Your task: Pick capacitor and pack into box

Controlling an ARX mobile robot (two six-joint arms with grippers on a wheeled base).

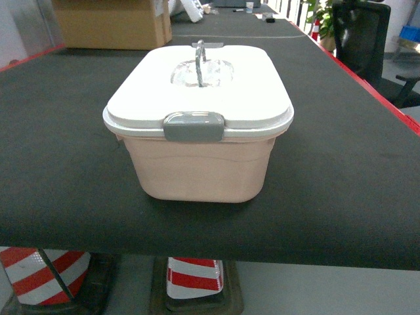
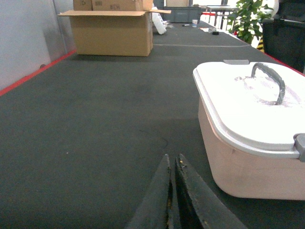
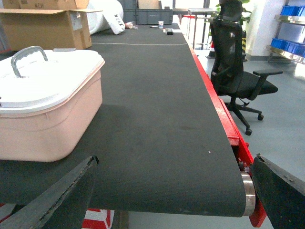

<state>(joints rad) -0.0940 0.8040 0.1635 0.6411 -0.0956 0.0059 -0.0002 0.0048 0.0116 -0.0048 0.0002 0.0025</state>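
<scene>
Risk of stalled packing: box (image 1: 200, 164) at centre of table (image 1: 59, 164), lid latched (no capacitor visible), left gripper (image 2: 172, 164) pinched together, right gripper (image 3: 174, 191) spread wide.

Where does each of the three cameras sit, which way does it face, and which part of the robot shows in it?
Head: high and central, slanting down at the box on the black table; no robot part visible.
Left wrist: low, left of the box, facing along the table toward the cardboard carton; left pincer shut.
Right wrist: low, right of the box, facing an office chair; right pincer open.
All three share the box.
</scene>
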